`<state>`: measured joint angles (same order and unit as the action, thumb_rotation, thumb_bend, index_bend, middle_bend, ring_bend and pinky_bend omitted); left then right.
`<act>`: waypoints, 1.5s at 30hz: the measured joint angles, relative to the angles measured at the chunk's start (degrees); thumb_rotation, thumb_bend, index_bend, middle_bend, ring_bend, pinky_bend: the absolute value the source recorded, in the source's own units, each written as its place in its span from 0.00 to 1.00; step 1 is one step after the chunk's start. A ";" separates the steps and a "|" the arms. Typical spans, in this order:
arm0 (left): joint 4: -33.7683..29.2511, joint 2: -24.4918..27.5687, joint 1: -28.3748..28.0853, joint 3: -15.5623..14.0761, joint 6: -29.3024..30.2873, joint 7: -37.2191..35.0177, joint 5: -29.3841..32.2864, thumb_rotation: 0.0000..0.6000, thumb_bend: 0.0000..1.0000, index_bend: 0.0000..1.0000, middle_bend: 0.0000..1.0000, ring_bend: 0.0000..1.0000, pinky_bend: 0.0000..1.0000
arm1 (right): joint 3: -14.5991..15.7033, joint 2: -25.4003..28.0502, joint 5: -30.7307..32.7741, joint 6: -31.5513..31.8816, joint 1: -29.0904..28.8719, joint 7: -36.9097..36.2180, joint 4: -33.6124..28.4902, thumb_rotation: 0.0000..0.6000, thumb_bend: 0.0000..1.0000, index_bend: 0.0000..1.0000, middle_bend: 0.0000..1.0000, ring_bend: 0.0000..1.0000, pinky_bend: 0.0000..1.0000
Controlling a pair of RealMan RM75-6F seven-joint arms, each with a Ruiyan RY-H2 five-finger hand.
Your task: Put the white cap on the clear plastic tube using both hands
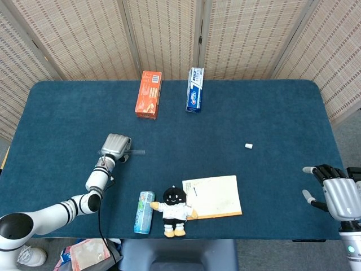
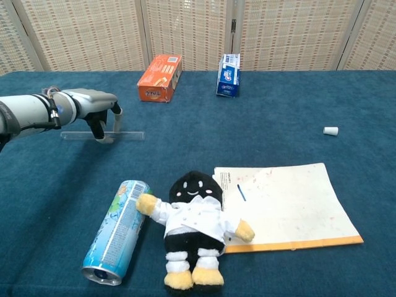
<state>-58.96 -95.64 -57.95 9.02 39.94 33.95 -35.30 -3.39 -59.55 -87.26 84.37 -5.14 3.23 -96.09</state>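
The clear plastic tube [image 2: 124, 135] lies flat on the blue table, left of centre; in the head view both ends of the tube [image 1: 137, 152] stick out from under the hand. My left hand [image 2: 93, 106] sits over its middle part, thumb in front and fingers behind, closed around it; the left hand [image 1: 115, 145] hides that part from above. The small white cap [image 1: 248, 146] lies alone far to the right, seen in the chest view as the cap [image 2: 330, 130]. My right hand [image 1: 333, 195] hovers past the table's right front corner, fingers spread, holding nothing.
An orange box [image 1: 149, 94] and a blue-white box [image 1: 194, 90] lie at the back. Near the front edge are a can on its side [image 1: 144, 212], a plush doll [image 1: 174, 210] and a paper pad [image 1: 215, 196].
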 measured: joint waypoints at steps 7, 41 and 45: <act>-0.13 0.10 -0.08 -0.43 0.06 0.30 0.13 1.00 0.35 0.48 0.99 0.96 1.00 | 0.00 -0.12 0.08 -0.08 -0.02 -0.18 0.22 1.00 0.26 0.31 0.36 0.25 0.29; -21.64 14.49 8.95 1.27 9.79 -18.10 -21.36 1.00 0.36 0.58 1.00 0.97 1.00 | -2.48 2.01 0.56 -2.88 -3.58 6.10 -4.27 1.00 0.51 0.31 0.62 0.62 0.61; -24.30 16.77 10.52 0.93 12.04 -19.34 -24.23 1.00 0.36 0.58 1.00 0.97 1.00 | -3.31 2.84 2.40 -5.60 -5.19 7.64 -6.00 1.00 0.59 0.31 0.77 0.79 0.77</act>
<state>-83.27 -78.87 -47.43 9.95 51.98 14.61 -59.53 -6.69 -56.71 -84.86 78.77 -10.33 10.87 -102.08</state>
